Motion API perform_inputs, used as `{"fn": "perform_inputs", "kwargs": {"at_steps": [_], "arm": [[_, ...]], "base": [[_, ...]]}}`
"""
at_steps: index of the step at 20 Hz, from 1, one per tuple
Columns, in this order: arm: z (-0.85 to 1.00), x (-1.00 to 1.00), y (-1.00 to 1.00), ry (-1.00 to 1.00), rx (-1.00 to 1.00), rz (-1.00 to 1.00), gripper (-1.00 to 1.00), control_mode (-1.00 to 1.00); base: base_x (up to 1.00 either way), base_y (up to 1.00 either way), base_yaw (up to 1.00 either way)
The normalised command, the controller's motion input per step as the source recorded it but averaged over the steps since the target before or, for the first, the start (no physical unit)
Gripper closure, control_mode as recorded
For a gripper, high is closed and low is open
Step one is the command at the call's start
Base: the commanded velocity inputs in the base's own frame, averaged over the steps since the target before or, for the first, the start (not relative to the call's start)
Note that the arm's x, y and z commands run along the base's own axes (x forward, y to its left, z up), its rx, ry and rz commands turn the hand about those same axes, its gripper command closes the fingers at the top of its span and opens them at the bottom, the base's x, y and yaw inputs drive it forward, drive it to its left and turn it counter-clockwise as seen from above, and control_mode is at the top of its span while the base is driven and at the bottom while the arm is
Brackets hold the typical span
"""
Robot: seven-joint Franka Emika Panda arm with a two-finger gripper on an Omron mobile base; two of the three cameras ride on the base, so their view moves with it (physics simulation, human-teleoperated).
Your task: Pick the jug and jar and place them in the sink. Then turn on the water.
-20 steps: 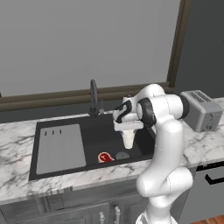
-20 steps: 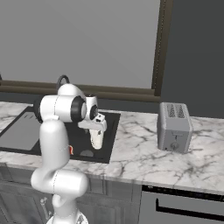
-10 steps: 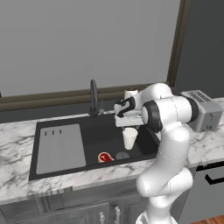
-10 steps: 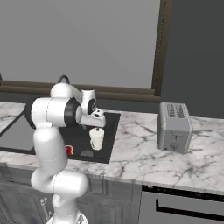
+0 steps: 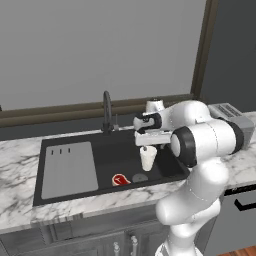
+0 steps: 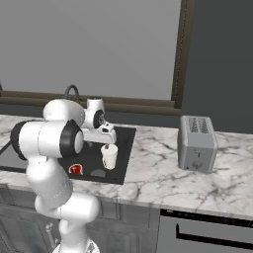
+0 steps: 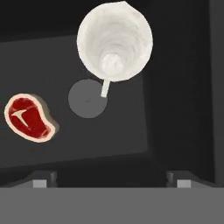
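The gripper (image 7: 112,177) hangs over the sink (image 5: 170,167) with its jaws spread wide and nothing between them; in the hand view only the two dark fingertips (image 7: 43,178) rise at the lower edge. Directly beyond them, offset toward the top of that view, the jug (image 7: 115,41) stands upright on the black basin floor, mouth up, its long axis pointing back along the gripper's line of sight and its handle turned toward the round drain (image 7: 87,98). A raw steak (image 7: 29,118) lies on the basin floor beside the drain, apart from the jug. In both base views the jug (image 5: 148,157) sits just below the gripper (image 5: 148,141), clear of it. The faucet (image 5: 107,111) stands at the sink's far rim; no stream falls from it. Judged from this, the jug is placed and the jar remains to be fetched; the frames do not show where it lies.
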Motion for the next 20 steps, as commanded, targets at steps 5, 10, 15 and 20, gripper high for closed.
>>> {"fn": "perform_inputs", "kwargs": {"at_steps": [5, 10, 15, 20], "arm": [[0.48, -0.66, -0.02, 0.0, 0.0, 0.01, -1.0, -1.0], [0.59, -0.57, 0.0, -0.04, 0.0, 0.03, -1.0, -1.0], [0.68, -0.14, 0.0, -0.02, 0.0, 0.01, -1.0, -1.0], [0.74, -0.1, 0.0, 0.0, 0.0, 0.0, -1.0, -1.0]], "base": [[0.0, 0.0, 0.0], [0.0, 0.0, 0.0], [0.0, 0.0, 0.0], [0.0, 0.0, 0.0]]}}
